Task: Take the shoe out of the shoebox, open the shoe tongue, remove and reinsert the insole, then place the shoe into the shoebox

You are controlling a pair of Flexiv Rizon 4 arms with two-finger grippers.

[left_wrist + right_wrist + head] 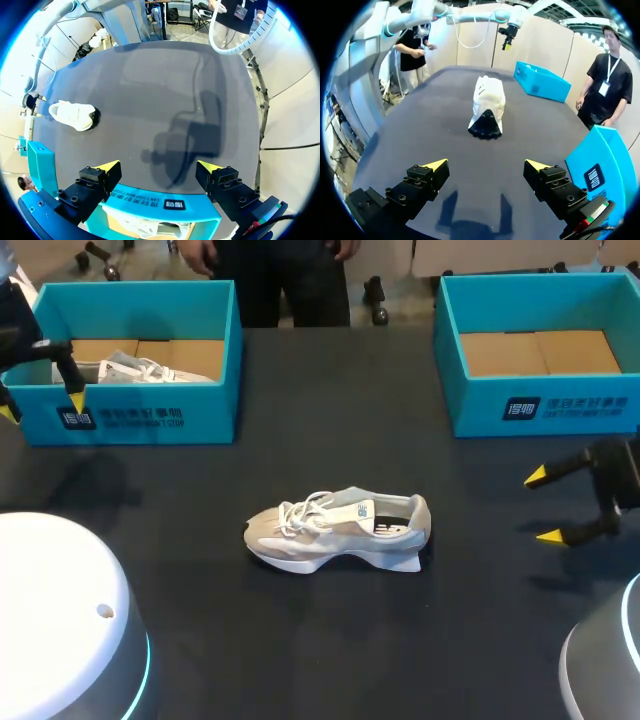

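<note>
1. On the table's middle, the shoe stands upright, outside any box, toe toward my left.
2. Left tool: released, empty, at the left shoebox front wall. Right tool: released, empty, well apart from the heel.
3. Judged step: opening the tongue. Next move calls for one tool bracing the heel and the other lifting the tongue.

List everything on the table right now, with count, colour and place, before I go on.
shoeboxes: two, teal; left shoebox at the far left, right shoebox at the far right
loose shoe: one, white and beige, mid-table, standing on its sole
boxed shoe: one, white, inside the left shoebox
table: one, dark grey
left gripper: one, black, yellow tips, open, over the left shoebox's printed wall
right gripper: one, black, yellow tips, open, apart from the loose shoe
</note>
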